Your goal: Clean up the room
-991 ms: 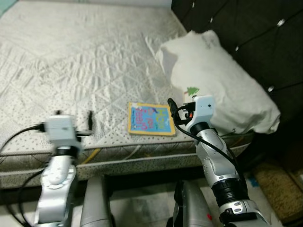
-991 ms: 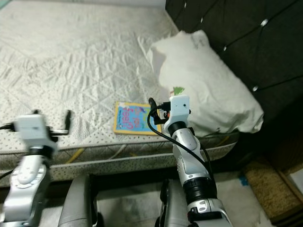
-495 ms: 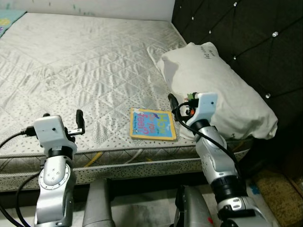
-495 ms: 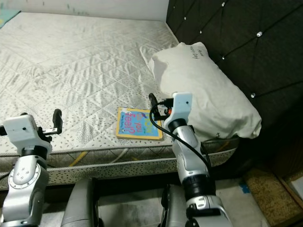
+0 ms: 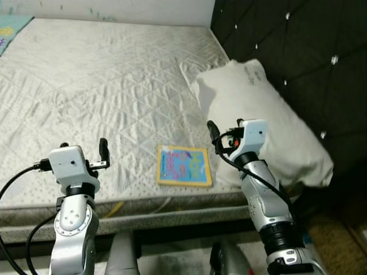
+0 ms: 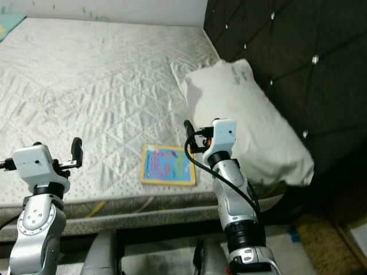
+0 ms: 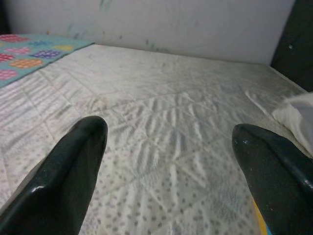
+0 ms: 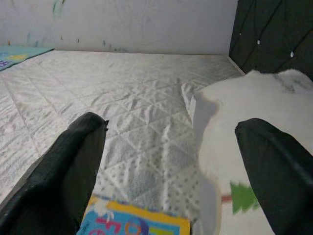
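Both sets of fingers are spread wide and empty, right fingers (image 5: 213, 133) now raised beside the pillow (image 5: 269, 123), left fingers (image 5: 103, 152) forward over the bed (image 5: 103, 74). The book (image 5: 183, 165) lies flat near the mattress edge, within reach.

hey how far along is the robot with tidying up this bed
Done: nothing that the pictures can confirm. In hand: nothing; the left gripper and right gripper are both open and empty above the mattress near its front edge. Left: the colourful book lies flat beside the white pillow, untouched.
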### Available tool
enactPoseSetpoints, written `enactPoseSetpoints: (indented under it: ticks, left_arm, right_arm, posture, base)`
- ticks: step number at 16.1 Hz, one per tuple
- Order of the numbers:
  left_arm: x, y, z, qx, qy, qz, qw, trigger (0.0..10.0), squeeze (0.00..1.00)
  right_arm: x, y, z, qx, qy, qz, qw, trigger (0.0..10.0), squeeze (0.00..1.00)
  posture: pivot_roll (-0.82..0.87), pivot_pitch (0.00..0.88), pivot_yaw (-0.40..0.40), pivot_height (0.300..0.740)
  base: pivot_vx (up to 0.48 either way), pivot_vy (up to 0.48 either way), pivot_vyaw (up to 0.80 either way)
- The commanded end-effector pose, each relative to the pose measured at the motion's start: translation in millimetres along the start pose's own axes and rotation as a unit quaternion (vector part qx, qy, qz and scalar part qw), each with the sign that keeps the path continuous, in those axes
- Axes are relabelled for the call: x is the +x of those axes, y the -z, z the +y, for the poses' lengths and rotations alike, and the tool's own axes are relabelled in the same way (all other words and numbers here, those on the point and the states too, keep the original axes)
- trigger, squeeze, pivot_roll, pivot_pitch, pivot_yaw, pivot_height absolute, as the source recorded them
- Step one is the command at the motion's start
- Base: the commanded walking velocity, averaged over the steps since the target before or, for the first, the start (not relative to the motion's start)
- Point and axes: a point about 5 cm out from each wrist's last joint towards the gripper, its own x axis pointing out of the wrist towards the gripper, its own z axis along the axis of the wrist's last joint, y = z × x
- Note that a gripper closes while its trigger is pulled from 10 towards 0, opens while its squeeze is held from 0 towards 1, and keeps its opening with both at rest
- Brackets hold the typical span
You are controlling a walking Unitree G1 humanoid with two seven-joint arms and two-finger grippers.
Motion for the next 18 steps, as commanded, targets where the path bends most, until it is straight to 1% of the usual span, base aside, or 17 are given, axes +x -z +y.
enactPoseSetpoints:
  ticks: [1,4,6,8,10,13,16,18]
  left_arm:
    - [1.2,-5.5,-6.6,-0.002,0.009,-0.011,1.000,10.0,0.00]
    - [3.7,-5.9,-15.4,-0.003,0.031,-0.012,0.999,10.0,0.00]
    - [4.3,-6.3,-17.7,-0.003,0.037,-0.013,0.999,10.0,0.00]
    - [4.1,-7.6,-21.6,-0.003,0.042,-0.017,0.999,10.0,0.00]
    - [0.9,-7.3,-22.0,-0.002,0.043,-0.013,0.999,10.0,0.00]
    - [-3.9,-3.3,-19.9,0.000,0.037,-0.005,0.999,10.0,0.00]
    - [-1.7,-0.8,-24.9,-0.003,0.036,0.004,0.999,10.0,0.00]
    - [-5.5,-1.0,-31.4,-0.023,0.057,0.013,0.998,10.0,0.00]
  right_arm:
    - [2.3,-8.8,-7.0,-0.009,0.014,-0.012,1.000,10.0,0.00]
    - [-5.0,-12.6,-13.0,-0.009,0.032,-0.021,0.999,10.0,0.00]
    - [-7.2,-12.2,-14.1,-0.009,0.036,-0.021,0.999,10.0,0.00]
    - [-16.0,-11.3,-15.9,-0.009,0.041,-0.018,0.999,10.0,0.00]
    - [-19.7,-10.3,-13.7,-0.008,0.039,-0.013,0.999,10.0,0.00]
    - [-21.7,-3.7,-12.8,-0.003,0.043,-0.002,0.999,10.0,0.00]
    - [-19.5,-1.8,-9.9,0.002,0.041,0.006,0.999,10.0,0.00]
    - [-18.7,-3.9,-7.6,0.003,0.034,0.007,0.999,10.0,0.00]
  posture:
    - [0.11,0.056,-0.064,0.696]
    - [0.10,0.053,-0.046,0.738]
    - [0.08,0.051,-0.037,0.740]
    - [0.07,0.055,-0.034,0.740]
    - [0.08,0.072,-0.037,0.740]
    - [0.09,0.072,-0.039,0.740]
    - [0.10,0.073,-0.048,0.740]
    - [0.10,0.098,-0.053,0.740]
  base:
    - [0.000,0.000,0.00]
    - [0.000,0.000,0.00]
    - [0.000,0.000,0.00]
    - [0.000,0.000,0.00]
    - [0.000,0.000,0.00]
    - [0.000,0.000,0.00]
    - [0.000,0.000,0.00]
    - [0.000,0.000,0.00]
